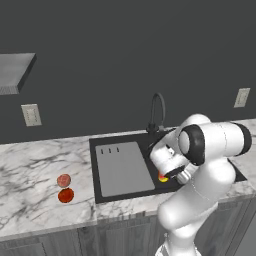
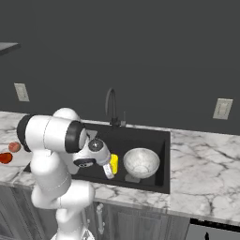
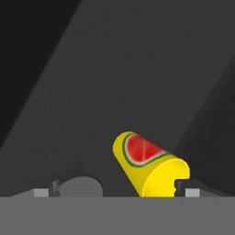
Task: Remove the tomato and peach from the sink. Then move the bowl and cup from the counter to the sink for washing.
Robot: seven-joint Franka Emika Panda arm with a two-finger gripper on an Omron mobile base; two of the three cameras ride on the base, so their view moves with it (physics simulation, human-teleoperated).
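The yellow cup (image 3: pixel 147 167), with a watermelon slice printed on it, is inside the black sink (image 2: pixel 145 138), between my open gripper's (image 3: pixel 114 192) fingers. It is close to the right fingertip (image 3: pixel 186 187), with a gap to the left one. In the right base view the gripper (image 2: pixel 109 170) reaches down beside the cup (image 2: pixel 114 164), just left of the speckled pale bowl (image 2: pixel 140 162), which stands in the basin. The peach (image 1: pixel 63 180) and the tomato (image 1: pixel 65 195) lie on the marble counter (image 1: pixel 30 165), left of the sink (image 1: pixel 122 167).
A black gooseneck faucet (image 1: pixel 158 107) rises behind the basin. A grey flat panel (image 1: pixel 125 180) covers the sink's left part. Wall outlets (image 1: pixel 31 114) sit on the dark backsplash. Marble worktop (image 2: pixel 201 164) stretches right of the sink.
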